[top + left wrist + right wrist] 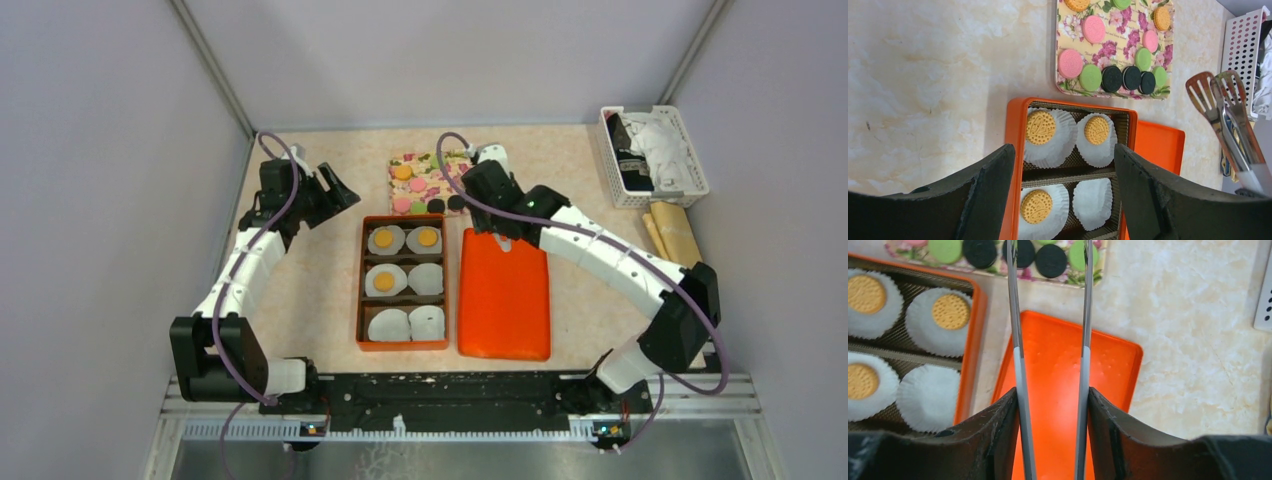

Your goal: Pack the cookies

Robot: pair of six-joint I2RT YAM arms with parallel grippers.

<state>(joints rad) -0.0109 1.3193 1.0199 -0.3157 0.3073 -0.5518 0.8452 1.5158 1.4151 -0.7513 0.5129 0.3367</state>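
Note:
Orange, pink, green and black cookies (418, 185) lie on a floral board (1110, 50) at the back. An orange box (361, 290) holds six white paper cups. Three cups hold an orange cookie (384, 238); three are empty (427, 322). My right gripper (488, 186) holds metal tongs (1018, 340). The tongs' tips are in the air, with nothing seen between them. My left gripper (335, 190) is open and empty, left of the box's far end. The box (1015, 125) shows between its fingers.
The orange lid (504, 295) lies flat to the right of the box, under my right arm. A white basket (655, 155) with cloths stands at the back right, with a wooden roll (675, 232) in front of it. Walls close three sides.

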